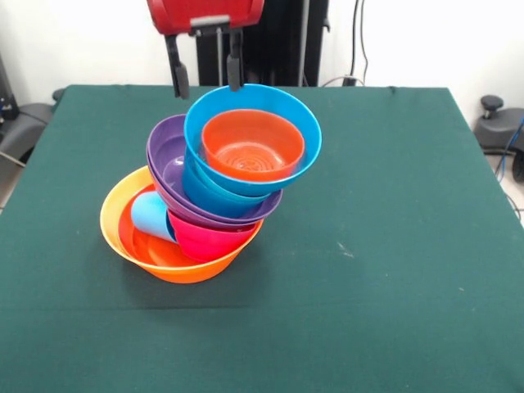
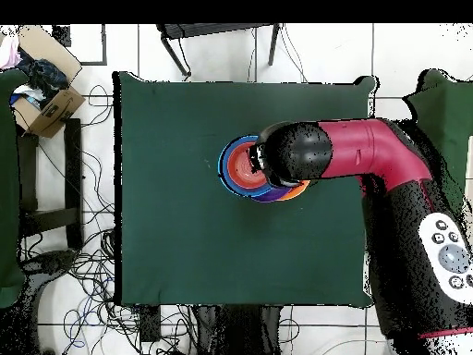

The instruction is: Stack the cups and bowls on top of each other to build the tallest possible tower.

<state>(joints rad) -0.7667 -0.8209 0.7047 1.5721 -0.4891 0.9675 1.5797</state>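
Front view puts my claw [image 1: 205, 80] just above the far rim of the blue bowl [image 1: 252, 139], fingers spread and pinching nothing, one finger outside the rim and one about over it. From overhead the arm [image 2: 369, 157] covers most of the tower [image 2: 251, 170], so I'm steering by the front camera alone.

The tower sits left of centre on the desk [image 1: 393, 246] and leans hard toward the camera's right. If I'm backing off, I'd lift straight up and slowly, since any sideways brush on that blue rim looks likely to tip the upper half out. If I'm correcting the lean, I'd close on the far rim and nudge gently, not pull.

Counting what I can see:
- one red-orange bowl [image 1: 252, 144], topmost, nested in the blue one
- blue and cyan bowls: at least two rims, maybe three; I can't separate them
- purple bowls [image 1: 168, 155]: two
- one magenta bowl [image 1: 205, 237]
- one orange bowl [image 1: 123, 225] as the base, possibly with a second nested inside
- one cup [image 1: 152, 216], lying tilted in the base beside the magenta bowl

No loose pieces show on the desk.
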